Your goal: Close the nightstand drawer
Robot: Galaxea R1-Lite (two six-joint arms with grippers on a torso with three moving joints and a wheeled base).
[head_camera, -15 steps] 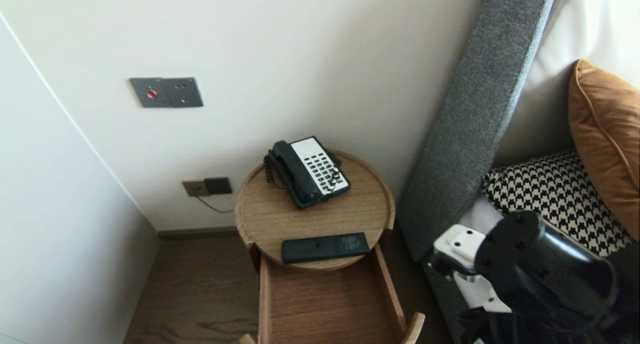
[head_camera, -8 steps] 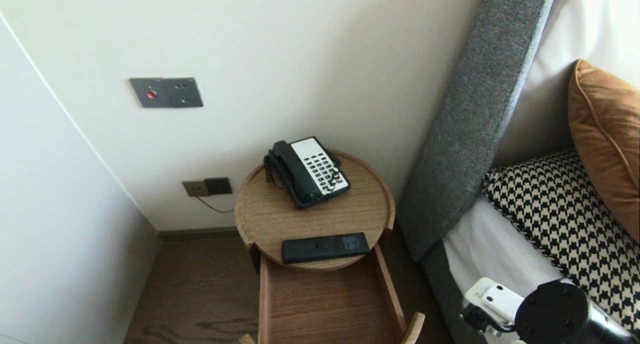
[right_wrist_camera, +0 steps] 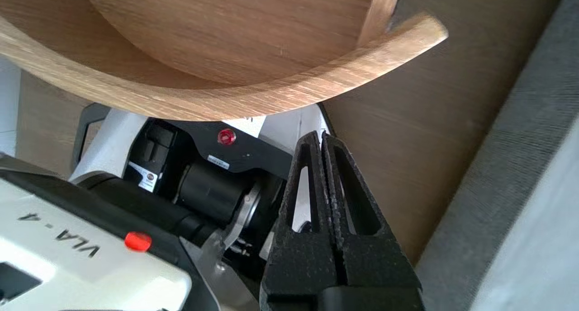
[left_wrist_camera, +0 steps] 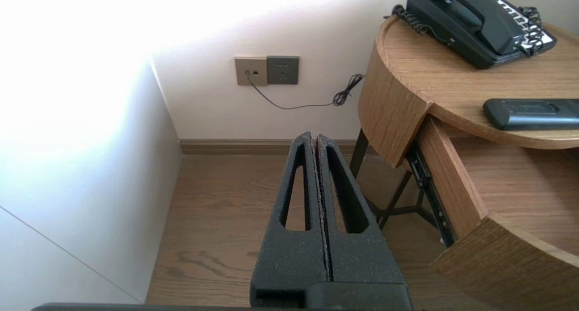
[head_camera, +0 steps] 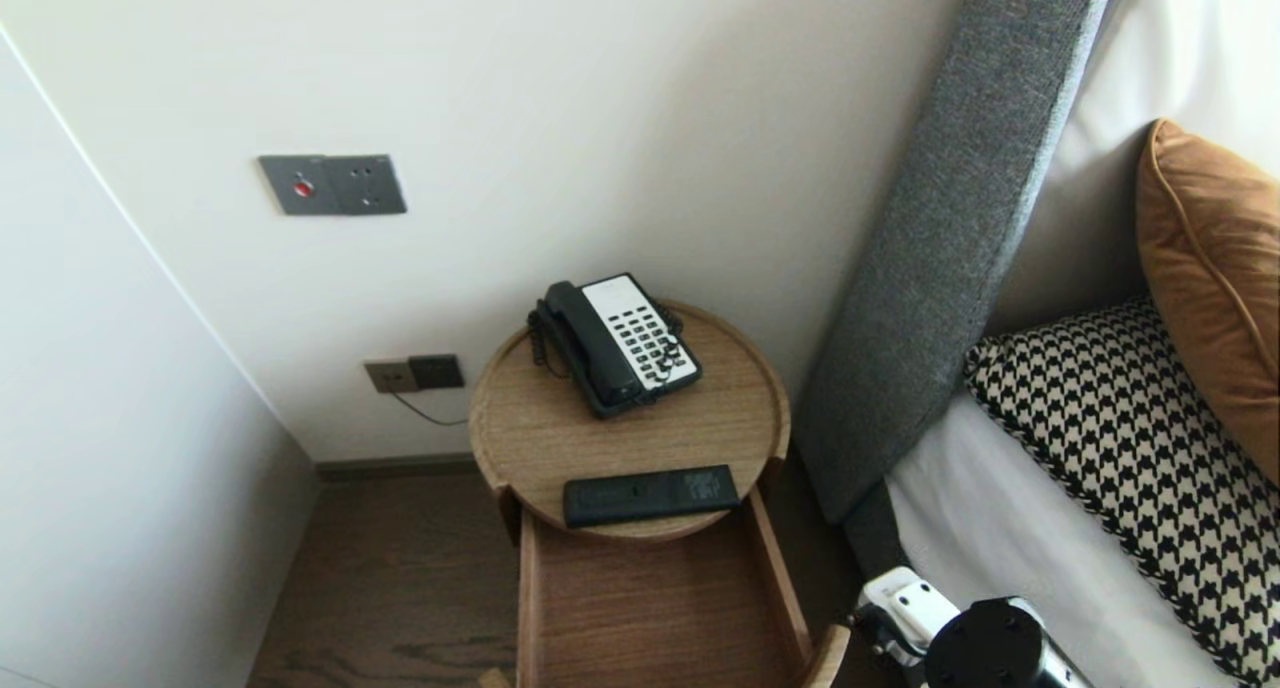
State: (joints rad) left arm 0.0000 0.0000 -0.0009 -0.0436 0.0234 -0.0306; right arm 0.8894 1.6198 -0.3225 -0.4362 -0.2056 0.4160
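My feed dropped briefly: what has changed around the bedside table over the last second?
The right arm swung down from in front of the houndstooth pillow to the head view's bottom edge, beside the front corner of the open drawer. The right hand is shut and empty; nothing was taken or let go. The telephone, remote control, drawer and the shut left hand stayed put.

Soft daylight, strong glare on wall (left_wrist_camera: pixel 68 40)

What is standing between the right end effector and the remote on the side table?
The open drawer: its curved front corner and right wall lie between the right end effector, low beside the bed, and the remote on the tabletop's front edge.
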